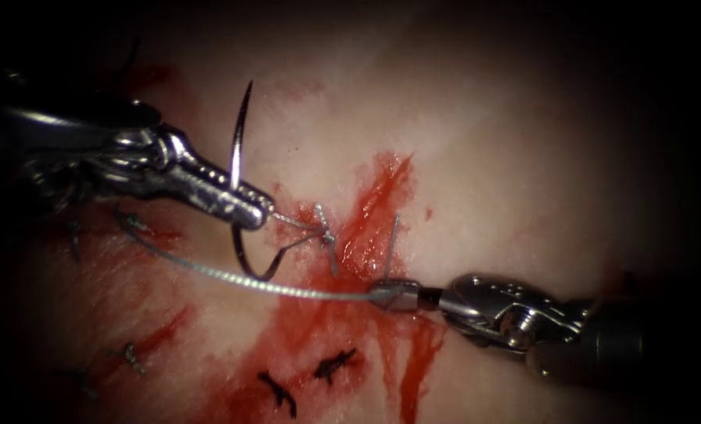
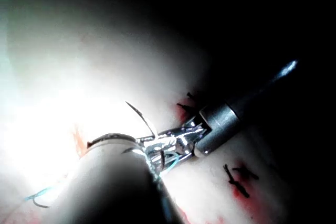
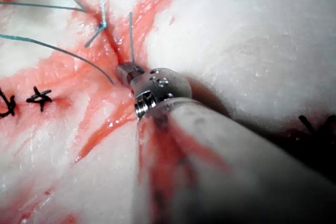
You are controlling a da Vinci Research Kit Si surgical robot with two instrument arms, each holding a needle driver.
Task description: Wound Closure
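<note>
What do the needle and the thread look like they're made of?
The needle, held mid-curve clear of the tissue by the left hand, looks like polished steel: thin, glinting. The thread, held by the right hand, seems braided synthetic, pale with a faint sheen.

the needle [image 1: 239, 141] and both tools look like glossy polished metal, the tissue [image 1: 523, 157] wet, smooth and shiny.

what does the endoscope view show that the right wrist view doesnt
Endoscope: the left end effector shut on the needle mid-curve, needle clear of the tissue, left of the cut. Right wrist: reddish streaks along the right tool's shaft. Both: the right end effector shut on the thread at the cut, the knot, two dark stitches.
</note>
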